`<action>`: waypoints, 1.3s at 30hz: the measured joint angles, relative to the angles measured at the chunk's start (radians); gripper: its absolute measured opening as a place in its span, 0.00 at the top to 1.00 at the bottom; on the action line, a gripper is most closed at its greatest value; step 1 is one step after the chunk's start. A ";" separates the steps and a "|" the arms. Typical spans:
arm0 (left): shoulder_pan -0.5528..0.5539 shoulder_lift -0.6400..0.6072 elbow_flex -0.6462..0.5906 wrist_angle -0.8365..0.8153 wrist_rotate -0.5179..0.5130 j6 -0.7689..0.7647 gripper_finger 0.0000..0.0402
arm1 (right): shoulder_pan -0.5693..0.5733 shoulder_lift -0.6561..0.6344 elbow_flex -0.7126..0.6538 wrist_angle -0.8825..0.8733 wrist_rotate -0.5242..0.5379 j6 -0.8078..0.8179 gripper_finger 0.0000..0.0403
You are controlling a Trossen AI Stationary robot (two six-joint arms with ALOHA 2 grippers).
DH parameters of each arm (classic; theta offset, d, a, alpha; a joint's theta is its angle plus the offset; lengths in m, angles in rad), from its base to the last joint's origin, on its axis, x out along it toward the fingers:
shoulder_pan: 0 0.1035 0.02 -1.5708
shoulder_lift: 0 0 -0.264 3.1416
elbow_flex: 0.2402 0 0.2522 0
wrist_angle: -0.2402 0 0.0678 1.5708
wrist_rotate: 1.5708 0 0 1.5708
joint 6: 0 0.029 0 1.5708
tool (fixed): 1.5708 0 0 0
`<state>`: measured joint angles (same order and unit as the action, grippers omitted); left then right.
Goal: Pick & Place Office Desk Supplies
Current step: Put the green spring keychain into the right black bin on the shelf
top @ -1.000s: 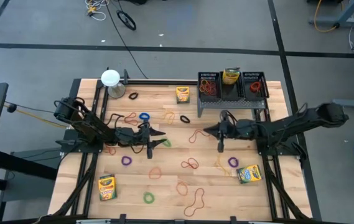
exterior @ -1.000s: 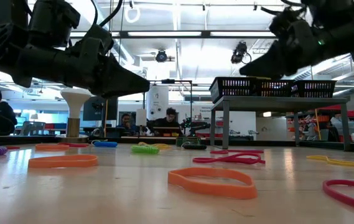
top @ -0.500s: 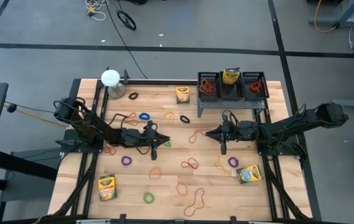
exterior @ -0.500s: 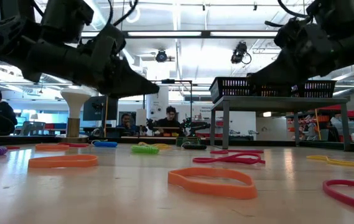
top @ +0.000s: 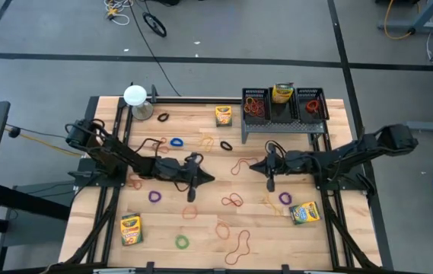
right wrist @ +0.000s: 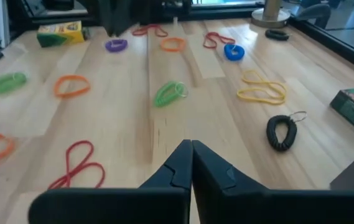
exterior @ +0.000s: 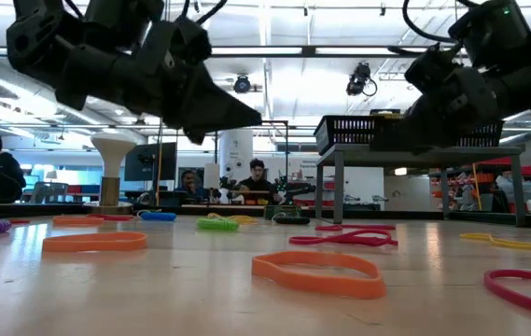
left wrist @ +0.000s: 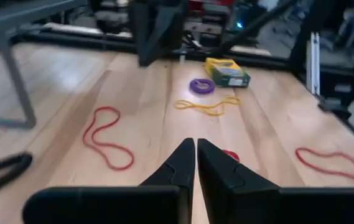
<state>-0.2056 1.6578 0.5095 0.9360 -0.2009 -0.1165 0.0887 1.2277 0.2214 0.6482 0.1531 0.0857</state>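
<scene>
No text can be read anywhere except "Crayola" on the crayon boxes.

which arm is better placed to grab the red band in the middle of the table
Right. The right gripper hangs shut, right beside the red band at mid-table. The left gripper is farther off, also shut, apparently empty.

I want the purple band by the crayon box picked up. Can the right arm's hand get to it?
Probably yes. The right hand hangs shut above bare wood, and nothing stands between it and the purple band beside the crayon box.
</scene>
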 joint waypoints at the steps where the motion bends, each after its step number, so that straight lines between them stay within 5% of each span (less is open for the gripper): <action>1: -0.007 0.000 0.013 -0.019 0.001 0.032 0.95 | 0.000 0.014 0.000 0.011 0.000 -0.006 0.98; 7: -0.033 0.000 0.087 -0.118 -0.052 0.060 0.98 | 0.000 0.085 0.000 0.090 -0.001 -0.025 0.99; 14: -0.037 0.000 0.162 -0.415 -0.156 -0.020 0.86 | 0.000 0.102 0.000 0.115 -0.004 -0.033 0.98; 26: -0.037 0.000 0.238 -0.669 -0.165 -0.059 0.79 | 0.000 0.102 0.000 0.118 -0.003 -0.032 0.98; 39: -0.037 0.000 0.244 -0.704 -0.161 -0.068 0.79 | 0.000 0.102 0.000 0.118 -0.003 -0.031 0.98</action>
<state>-0.2424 1.6577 0.7536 0.2315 -0.3623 -0.1841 0.0887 1.3300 0.2214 0.7658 0.1501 0.0547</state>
